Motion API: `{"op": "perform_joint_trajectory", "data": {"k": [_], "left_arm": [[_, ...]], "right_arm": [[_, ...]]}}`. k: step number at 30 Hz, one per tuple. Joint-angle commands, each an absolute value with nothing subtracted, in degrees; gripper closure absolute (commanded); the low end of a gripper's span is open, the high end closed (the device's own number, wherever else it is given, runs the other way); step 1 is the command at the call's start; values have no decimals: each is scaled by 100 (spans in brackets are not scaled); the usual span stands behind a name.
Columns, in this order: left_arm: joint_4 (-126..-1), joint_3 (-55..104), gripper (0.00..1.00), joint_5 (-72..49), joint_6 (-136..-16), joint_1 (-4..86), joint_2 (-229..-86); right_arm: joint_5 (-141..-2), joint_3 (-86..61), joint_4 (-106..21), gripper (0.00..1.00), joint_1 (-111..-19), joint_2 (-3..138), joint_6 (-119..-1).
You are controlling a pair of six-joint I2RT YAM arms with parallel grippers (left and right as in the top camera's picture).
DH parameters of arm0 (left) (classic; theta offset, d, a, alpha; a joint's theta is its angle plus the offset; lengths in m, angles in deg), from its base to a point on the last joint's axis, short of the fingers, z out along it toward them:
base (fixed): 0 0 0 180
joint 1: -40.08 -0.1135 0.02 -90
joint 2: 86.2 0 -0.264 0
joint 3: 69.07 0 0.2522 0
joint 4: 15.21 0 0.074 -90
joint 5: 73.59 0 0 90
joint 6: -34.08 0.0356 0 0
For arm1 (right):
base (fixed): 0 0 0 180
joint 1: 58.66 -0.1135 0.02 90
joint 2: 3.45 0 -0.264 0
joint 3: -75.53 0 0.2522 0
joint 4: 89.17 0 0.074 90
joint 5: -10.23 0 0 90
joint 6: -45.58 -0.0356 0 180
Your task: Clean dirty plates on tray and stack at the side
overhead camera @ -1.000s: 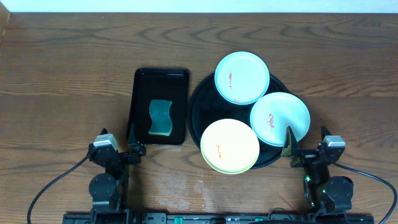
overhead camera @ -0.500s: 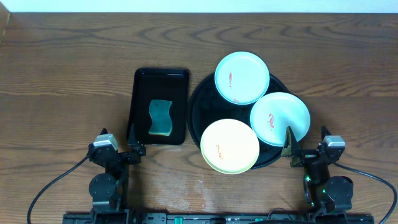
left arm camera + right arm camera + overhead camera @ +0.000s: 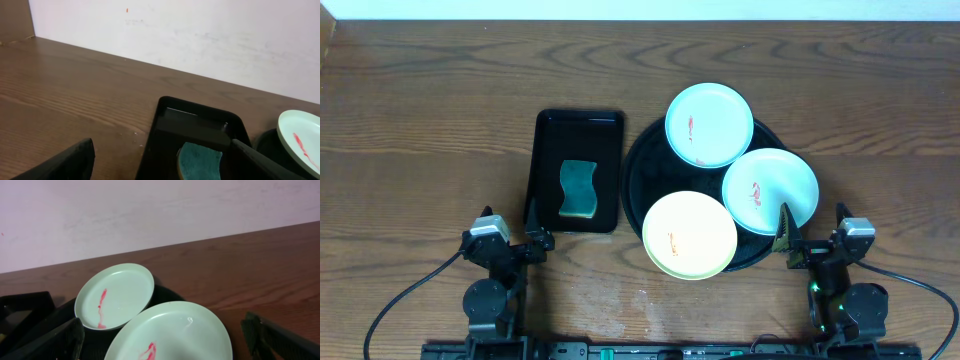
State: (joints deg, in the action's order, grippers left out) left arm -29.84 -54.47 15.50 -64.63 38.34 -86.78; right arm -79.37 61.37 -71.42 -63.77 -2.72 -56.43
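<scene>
- Round tray (image 3: 633,190), glossy black, is sitting centre-right on the brown wood-grain worktop (image 3: 420,120), w/ all 3 plates lying side by side on it.
- Far plate (image 3: 709,124), bluish-white, is overhanging the tray's far rim. A red smear is showing left of its centre.
- Right plate (image 3: 769,190), same colour, is overhanging the right rim and also carrying a red smear. Its edge is sitting just beside the far plate's, maybe touching, but I can't tell from overhead.
- Yellow plate (image 3: 690,234) is lying at the near side, poking over the rim toward the arms. A small reddish mark is showing on its left part.
- Rect. tray (image 3: 578,122) is sitting just left of the round tray, holding a teal sponge (image 3: 579,188) in its near half.
- Left gripper (image 3: 512,238) is resting low at the near edge, in front of the rect. tray, jaws spread wide apart.
- Right gripper (image 3: 817,240) is sitting at the near edge, just right of the round tray, jaws likewise wide apart. One finger is lying close to the right plate's near edge.
</scene>
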Motion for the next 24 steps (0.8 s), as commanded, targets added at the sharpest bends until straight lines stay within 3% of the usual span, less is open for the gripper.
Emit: {"op": "perform_joint_trajectory", "data": {"k": [1,7,15,20,24], "left_arm": [[-3191,-5508,15,1701,-6348,3812,-8654],[-3001,-5508,15,916,-6365,3817,-8654],[-3159,-5114,15,440,-6415,3817,-8720],[-4028,-3906,15,437,-6415,3817,-9504],[-5121,-2299,15,199,-6413,3817,-11089]], "right_arm": [[-8011,6146,-7263,1,-6342,-280,-5721],[-7513,6146,-7735,1,-6348,-280,-5822],[-6721,5910,-7112,1,-6348,-248,-5700],[-6536,4843,-6493,1,-6348,349,-5133],[-6527,3184,-5650,1,-6348,1802,-4989]]}}
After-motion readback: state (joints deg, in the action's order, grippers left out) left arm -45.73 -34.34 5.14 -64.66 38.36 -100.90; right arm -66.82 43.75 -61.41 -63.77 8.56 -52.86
